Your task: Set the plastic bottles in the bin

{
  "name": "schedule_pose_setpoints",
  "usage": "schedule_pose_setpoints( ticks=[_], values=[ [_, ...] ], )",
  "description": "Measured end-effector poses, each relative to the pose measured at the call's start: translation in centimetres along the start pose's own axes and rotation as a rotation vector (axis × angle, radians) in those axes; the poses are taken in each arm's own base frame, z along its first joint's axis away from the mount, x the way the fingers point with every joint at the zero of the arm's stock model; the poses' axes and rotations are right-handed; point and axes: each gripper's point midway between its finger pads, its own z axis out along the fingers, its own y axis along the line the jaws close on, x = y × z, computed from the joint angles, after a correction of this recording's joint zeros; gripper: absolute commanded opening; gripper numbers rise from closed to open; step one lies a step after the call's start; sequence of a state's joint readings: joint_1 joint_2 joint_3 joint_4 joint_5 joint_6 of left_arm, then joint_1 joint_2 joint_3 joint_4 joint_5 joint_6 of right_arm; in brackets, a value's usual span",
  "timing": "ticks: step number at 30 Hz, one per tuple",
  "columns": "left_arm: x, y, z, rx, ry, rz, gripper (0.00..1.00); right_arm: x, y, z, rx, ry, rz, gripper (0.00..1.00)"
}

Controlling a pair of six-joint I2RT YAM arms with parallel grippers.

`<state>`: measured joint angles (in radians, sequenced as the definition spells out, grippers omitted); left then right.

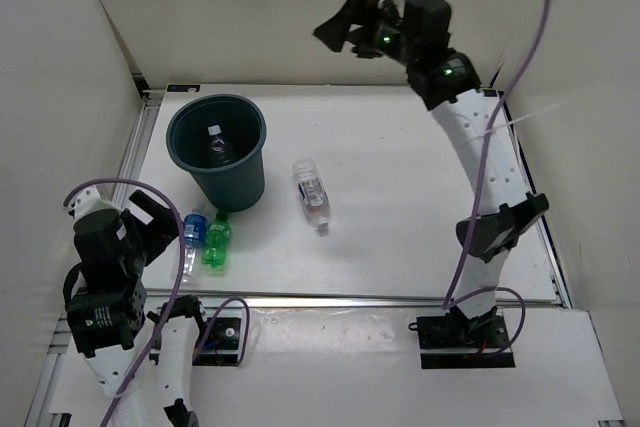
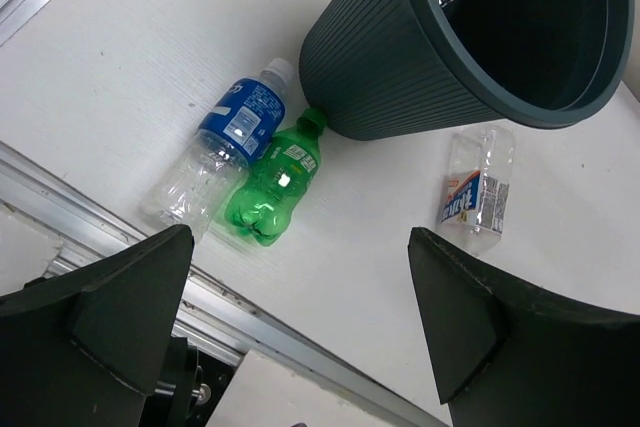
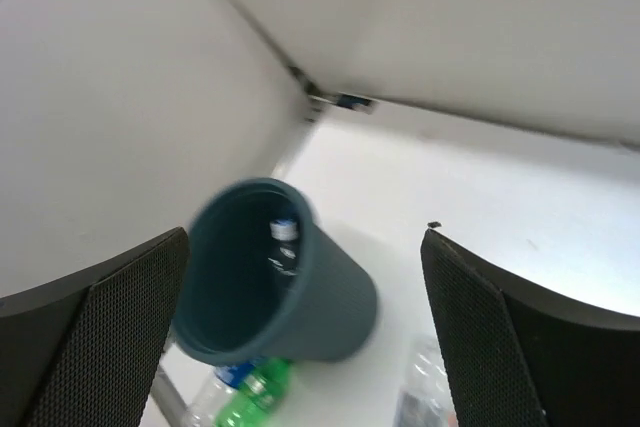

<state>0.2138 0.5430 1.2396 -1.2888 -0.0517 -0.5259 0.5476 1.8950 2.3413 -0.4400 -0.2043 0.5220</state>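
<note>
The dark teal bin (image 1: 218,147) stands at the table's left, with one clear white-capped bottle (image 1: 216,144) inside; the bin also shows in the left wrist view (image 2: 400,57) and the right wrist view (image 3: 270,282). A blue-label bottle (image 1: 192,235) and a green bottle (image 1: 216,243) lie side by side just in front of the bin. A clear bottle (image 1: 312,193) lies to the bin's right. My left gripper (image 1: 150,219) is open and empty, left of the two bottles. My right gripper (image 1: 345,32) is open and empty, raised high above the back of the table.
White walls enclose the table on the left, back and right. A metal rail (image 1: 350,299) runs along the near edge and another (image 1: 135,152) along the left side.
</note>
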Motion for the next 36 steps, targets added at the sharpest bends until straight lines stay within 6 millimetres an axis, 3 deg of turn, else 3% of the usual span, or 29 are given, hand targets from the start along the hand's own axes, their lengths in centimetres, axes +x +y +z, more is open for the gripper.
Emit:
schedule_pose_setpoints(
  ticks=[2,4,12,14,17,22,30,36],
  values=[
    [0.5,0.2,0.2,0.007,-0.01,-0.006,1.0,-0.3,-3.2,-1.6,0.089,0.021,0.018,1.0],
    [1.2,0.6,0.5,0.013,-0.021,-0.015,1.0,2.5,-5.7,-2.0,0.155,0.108,0.028,1.0],
    [2.8,1.4,1.5,-0.001,-0.003,-0.039,1.0,23.8,-13.5,-0.3,0.283,0.694,0.114,1.0],
    [2.9,1.6,2.0,-0.021,0.013,-0.032,1.0,28.0,-15.6,-0.1,0.313,0.801,0.147,1.0],
    [2.9,1.8,3.0,-0.053,0.052,-0.015,1.0,32.3,-17.4,0.1,0.337,0.905,0.181,1.0],
    [3.0,1.9,4.1,-0.079,0.098,0.011,1.0,35.5,-18.0,0.6,0.321,0.973,0.218,1.0],
    [2.1,2.2,4.1,-0.101,0.086,0.057,1.0,37.0,-15.0,2.7,0.212,0.982,0.226,1.0],
    [1.7,2.2,4.0,-0.12,0.093,0.074,1.0,39.9,-14.8,3.3,0.204,1.024,0.25,1.0]
  ],
)
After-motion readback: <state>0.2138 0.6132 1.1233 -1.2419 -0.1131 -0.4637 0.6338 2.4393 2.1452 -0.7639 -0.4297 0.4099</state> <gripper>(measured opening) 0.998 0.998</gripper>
